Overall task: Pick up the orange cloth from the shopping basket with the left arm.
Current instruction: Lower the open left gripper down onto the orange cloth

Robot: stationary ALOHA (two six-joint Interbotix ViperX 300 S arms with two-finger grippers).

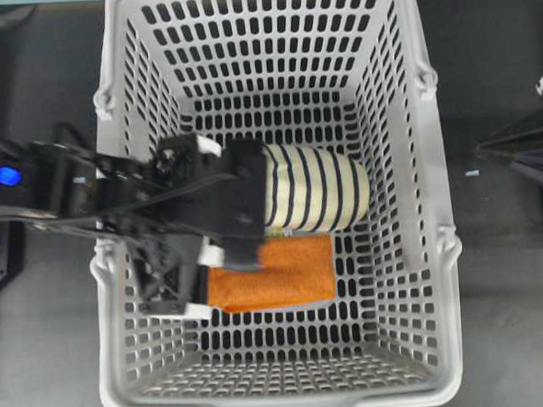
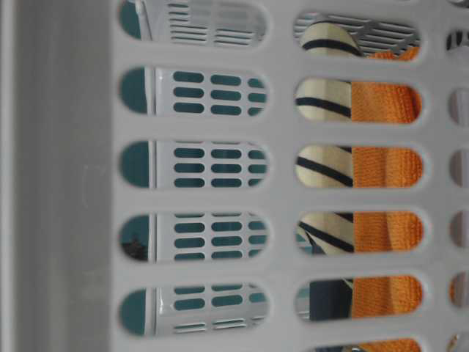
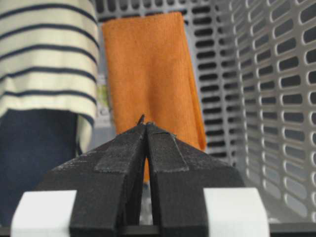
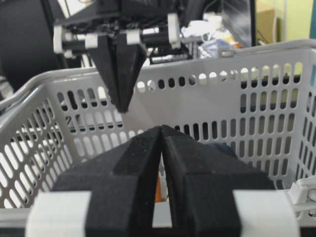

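Left gripper (image 3: 146, 129) pressed together on nothing, poised above the near edge of the orange cloth (image 3: 150, 74). Cloth lies flat on the shopping basket (image 1: 424, 277) floor beside a striped roll (image 1: 317, 187). Lowering, opening, grasp and lift remain.

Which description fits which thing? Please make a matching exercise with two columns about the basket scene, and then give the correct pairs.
Things:
1. orange cloth
2. striped fabric roll
3. left gripper
4. shopping basket

Descriptions:
A. light grey, slotted walls
B. shut, holding nothing
C. flat on the basket floor
D. navy and cream, beside the cloth

Pairs: 1-C, 2-D, 3-B, 4-A
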